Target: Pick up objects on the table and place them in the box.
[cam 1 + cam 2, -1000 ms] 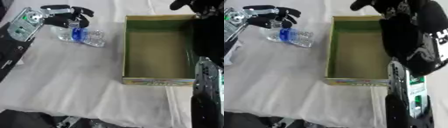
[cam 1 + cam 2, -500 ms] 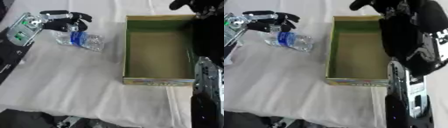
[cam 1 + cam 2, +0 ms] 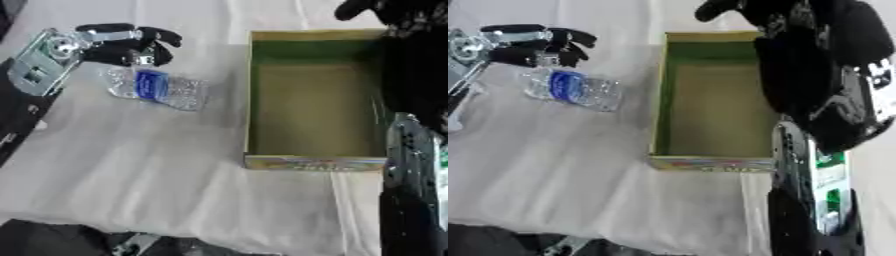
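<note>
Your left hand [image 3: 122, 44] has moved a little toward 7 o'clock over the last second and now sits just past the far end of the clear crumpled plastic water bottle with the blue label [image 3: 157, 88], fingers curled in a narrow claw and holding nothing. The bottle has shifted a little toward 6 o'clock and lies on its side on the white cloth-covered table [image 3: 131, 175], apart from the fingers — so no grasp made, pick still to do. The open green-lined cardboard box [image 3: 311, 95] stands at 3 o'clock of the bottle, nothing visible inside. Your right hand [image 3: 750, 9] hangs at 3 o'clock over the box's right side; I can't tell its fingers. You probably need to re-approach lower, around the bottle's middle.
</note>
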You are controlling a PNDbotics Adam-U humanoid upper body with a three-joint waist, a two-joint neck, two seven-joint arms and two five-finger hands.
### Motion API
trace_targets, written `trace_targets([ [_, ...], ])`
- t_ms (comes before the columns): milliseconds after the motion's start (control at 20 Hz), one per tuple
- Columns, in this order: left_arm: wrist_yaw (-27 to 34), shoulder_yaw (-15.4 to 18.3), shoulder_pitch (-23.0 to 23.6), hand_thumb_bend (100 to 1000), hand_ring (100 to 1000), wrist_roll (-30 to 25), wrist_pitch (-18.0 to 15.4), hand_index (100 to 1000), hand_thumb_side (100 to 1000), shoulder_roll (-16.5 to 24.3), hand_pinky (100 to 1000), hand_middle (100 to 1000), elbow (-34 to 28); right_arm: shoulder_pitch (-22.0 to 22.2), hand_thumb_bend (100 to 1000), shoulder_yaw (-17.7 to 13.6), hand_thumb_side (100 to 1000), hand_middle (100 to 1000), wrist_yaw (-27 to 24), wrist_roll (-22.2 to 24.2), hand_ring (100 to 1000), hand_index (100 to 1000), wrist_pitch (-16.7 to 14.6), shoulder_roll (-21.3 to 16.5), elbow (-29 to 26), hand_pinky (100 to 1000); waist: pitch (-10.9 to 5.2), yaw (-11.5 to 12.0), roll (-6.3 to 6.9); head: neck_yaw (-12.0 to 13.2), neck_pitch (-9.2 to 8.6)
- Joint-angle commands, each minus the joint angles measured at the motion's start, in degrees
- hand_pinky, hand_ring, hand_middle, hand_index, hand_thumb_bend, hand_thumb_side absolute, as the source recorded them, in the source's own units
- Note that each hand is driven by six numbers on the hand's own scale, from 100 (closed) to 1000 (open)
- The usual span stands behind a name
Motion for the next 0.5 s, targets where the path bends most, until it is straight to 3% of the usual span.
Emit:
trace_targets([
  [50,-0.01,1.76,-1.76,278,871,1.04,-0.08,939,801,2.88,751,1000,-1.21,-0.47,100,0.33,1000,858,-0.06,0.24,756,886,-0.01,0.01,-0.98,624,-1.21,0.26,0.12,-0.73,-0.22],
  [250,0.44,3.13,-1.97,251,872,2.68,-0.83,940,789,3.67,752,1000,-4.24,-0.32,100,0.27,1000,858,-0.08,0.29,756,885,0.03,-0.07,-1.0,624,-1.26,0.41,0.15,-0.85,-0.22],
  [500,0.61,5.11,2.02,254,873,4.66,-1.6,943,772,6.33,756,1000,-13.43,-0.31,100,0.1,1000,858,-0.03,0.23,756,885,0.1,-0.21,-1.07,624,-1.15,0.58,0.2,-1.42,-0.22],
])
